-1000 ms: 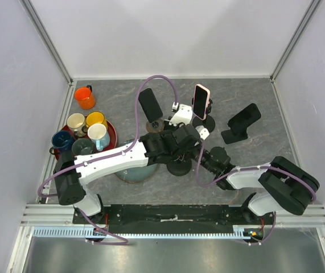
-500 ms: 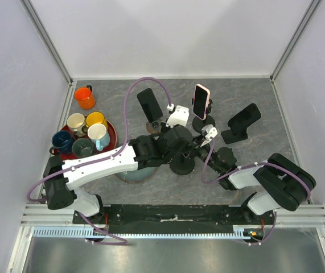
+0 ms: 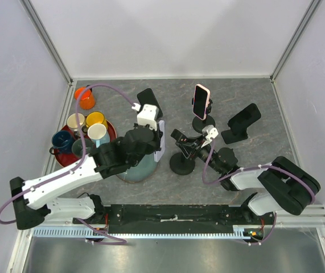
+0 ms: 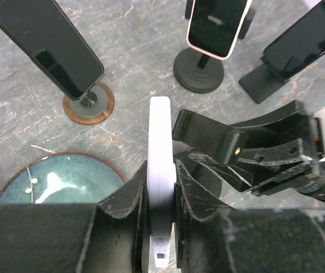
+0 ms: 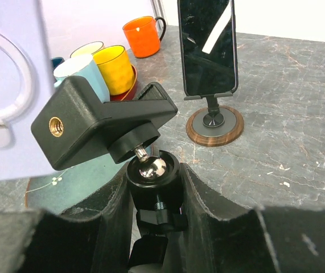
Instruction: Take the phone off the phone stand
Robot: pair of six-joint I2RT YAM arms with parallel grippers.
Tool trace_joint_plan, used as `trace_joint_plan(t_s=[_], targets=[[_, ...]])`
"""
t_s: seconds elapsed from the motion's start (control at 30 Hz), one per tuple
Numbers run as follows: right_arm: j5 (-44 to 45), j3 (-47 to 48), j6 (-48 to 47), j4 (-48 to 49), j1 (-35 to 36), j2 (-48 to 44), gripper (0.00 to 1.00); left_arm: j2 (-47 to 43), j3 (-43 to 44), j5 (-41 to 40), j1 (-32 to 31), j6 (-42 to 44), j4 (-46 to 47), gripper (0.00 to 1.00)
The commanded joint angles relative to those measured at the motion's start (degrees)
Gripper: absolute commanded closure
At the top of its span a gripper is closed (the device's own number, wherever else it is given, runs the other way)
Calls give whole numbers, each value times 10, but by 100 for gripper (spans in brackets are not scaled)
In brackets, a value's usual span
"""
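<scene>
My left gripper (image 3: 157, 141) is shut on a white phone (image 3: 161, 139), held on edge above the teal plate, to the left of and apart from the black phone stand (image 3: 180, 161). In the left wrist view the phone (image 4: 160, 142) stands edge-up between my left gripper (image 4: 160, 196) fingers, with the stand's bare clamp head (image 4: 236, 149) to its right. My right gripper (image 3: 198, 151) is shut on the stand's neck. In the right wrist view my right gripper (image 5: 155, 190) clasps the ball joint (image 5: 152, 169) under the clamp head (image 5: 102, 122); the phone (image 5: 11, 85) fills the left edge.
A pink-cased phone (image 3: 201, 101) on a round stand, a black phone (image 3: 149, 104) on a wooden-based stand and a black phone (image 3: 245, 119) on a black stand are at the back. A teal plate (image 3: 129, 172), a red tray (image 3: 112, 133) of mugs and an orange mug (image 3: 84, 98) are on the left.
My left gripper has drawn the white phone out of the stand's clamp and carried it left, over the teal plate. My right gripper has stayed on the stand.
</scene>
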Motion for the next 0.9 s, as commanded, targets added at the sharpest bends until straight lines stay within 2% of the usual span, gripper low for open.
trace_joint_plan(t_s=[0.0, 0.27, 0.4, 0.57, 0.67, 0.87], targets=[[18, -9, -7, -35, -3, -35, 100, -42, 11, 13, 6, -21, 32, 98], [90, -27, -15, -131, -4, -153, 100, 25, 43, 5, 6, -75, -80, 98], [179, -47, -11, -202, -3, -279, 100, 79, 65, 25, 5, -94, -108, 98], [285, -61, -10, -348, -4, -452, 100, 179, 133, 35, 1, -134, -167, 98], [316, -69, -4, -421, -4, -544, 100, 217, 154, 35, -8, -137, -177, 98], [334, -65, 9, -553, -3, -667, 100, 298, 193, 12, -11, -136, -209, 98]])
